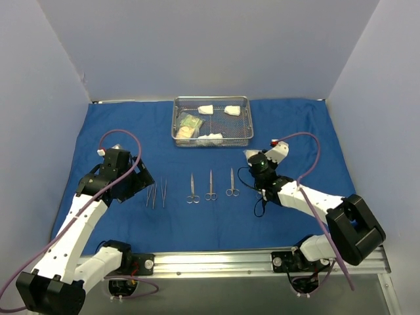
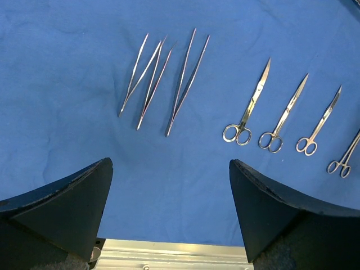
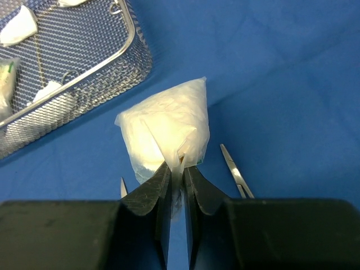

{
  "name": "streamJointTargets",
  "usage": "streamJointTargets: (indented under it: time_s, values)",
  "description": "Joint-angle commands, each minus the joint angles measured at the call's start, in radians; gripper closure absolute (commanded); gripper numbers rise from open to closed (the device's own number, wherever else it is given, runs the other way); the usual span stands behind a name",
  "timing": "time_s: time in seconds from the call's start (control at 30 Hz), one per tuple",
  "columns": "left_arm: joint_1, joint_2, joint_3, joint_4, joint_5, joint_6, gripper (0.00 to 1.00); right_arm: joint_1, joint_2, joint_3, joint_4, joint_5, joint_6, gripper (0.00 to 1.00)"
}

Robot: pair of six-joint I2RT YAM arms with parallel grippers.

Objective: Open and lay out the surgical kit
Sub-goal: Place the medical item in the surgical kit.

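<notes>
At left, the left gripper [image 2: 170, 164] hangs spread wide over the blue cloth [image 1: 111, 125], beside the tweezers [image 1: 157, 195]. Scissors [image 1: 210, 187] lie mid-frame, with the mesh tray [image 1: 212, 98] at upper centre. At right, the right gripper [image 3: 177, 169] pinches a clear packet [image 3: 169, 129] near the tray's lower right corner.

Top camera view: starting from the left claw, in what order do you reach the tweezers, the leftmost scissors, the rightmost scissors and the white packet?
From the left gripper:
1. Tweezers, just to its right.
2. Leftmost scissors, further right.
3. Rightmost scissors, end of the row of three.
4. White packet, pinched in the right gripper, farthest right.
</notes>
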Motion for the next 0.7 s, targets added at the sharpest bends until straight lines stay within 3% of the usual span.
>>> streamJointTargets:
  time_s: [0.0,0.67]
  values:
    - [0.009,-0.004,-0.003,0.043,0.028,0.008,0.06,0.008,0.026,-0.001,0.128,0.057,0.066,0.91]
    - [0.027,0.013,-0.012,0.054,0.045,0.02,0.06,-0.11,0.206,0.043,0.234,-0.025,-0.054,0.89]
